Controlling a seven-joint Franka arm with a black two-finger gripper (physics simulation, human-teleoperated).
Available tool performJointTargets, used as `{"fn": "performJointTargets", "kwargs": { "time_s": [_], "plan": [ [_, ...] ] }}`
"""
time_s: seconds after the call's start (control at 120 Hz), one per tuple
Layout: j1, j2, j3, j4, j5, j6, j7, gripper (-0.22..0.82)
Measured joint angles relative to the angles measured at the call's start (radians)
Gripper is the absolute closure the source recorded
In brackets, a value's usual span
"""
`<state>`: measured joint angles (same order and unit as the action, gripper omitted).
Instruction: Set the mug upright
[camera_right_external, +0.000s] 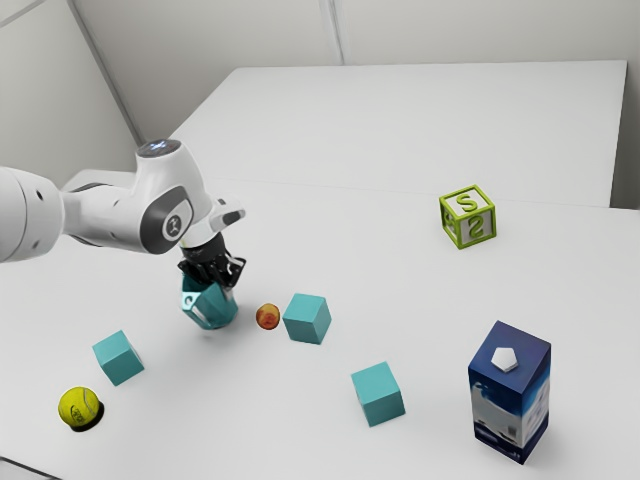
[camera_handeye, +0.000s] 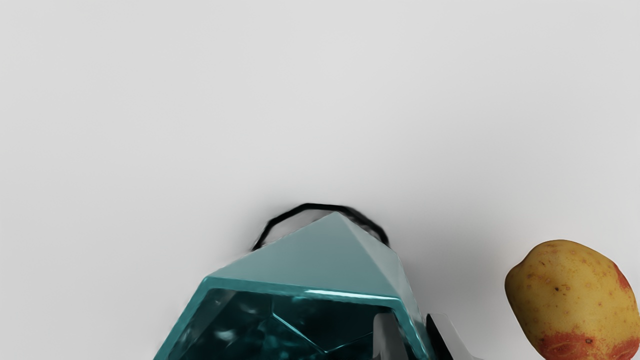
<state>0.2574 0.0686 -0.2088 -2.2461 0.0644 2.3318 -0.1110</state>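
Note:
The teal faceted mug (camera_right_external: 212, 308) is tilted below the hand in the exterior view, its upper part partly covered by the gripper (camera_right_external: 216, 276). In the wrist view the dark inside and one outer side of the mug (camera_handeye: 310, 260) face the camera. My gripper (camera_handeye: 414, 335) straddles the mug's wall near the rim, one finger inside and the other outside, pressed close against it from both sides. Whether the mug's base touches the table cannot be told.
A potato (camera_right_external: 268, 316) lies close beside the mug, with a teal cube (camera_right_external: 307, 318) just past it. Other teal cubes (camera_right_external: 118, 358) (camera_right_external: 378, 393), a tennis ball (camera_right_external: 78, 407), a blue carton (camera_right_external: 510, 392) and a green-edged letter block (camera_right_external: 468, 217) stand around on the white table (camera_right_external: 300, 420).

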Motion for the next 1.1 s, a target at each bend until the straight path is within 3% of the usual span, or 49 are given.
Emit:
{"fn": "performJointTargets", "kwargs": {
  "time_s": [0.358, 0.492, 0.725, 1.1],
  "plan": [
    [-0.016, -0.071, -0.003, 0.014, -0.017, -0.01, -0.002, 0.26],
    [-0.025, -0.109, -0.003, 0.061, -0.043, -0.071, -0.001, 0.15],
    [-0.041, -0.116, -0.011, 0.238, -0.085, -0.263, -0.001, 0.07],
    [-0.042, -0.096, -0.026, 0.512, -0.107, -0.555, -0.004, 0.03]
  ]
}}
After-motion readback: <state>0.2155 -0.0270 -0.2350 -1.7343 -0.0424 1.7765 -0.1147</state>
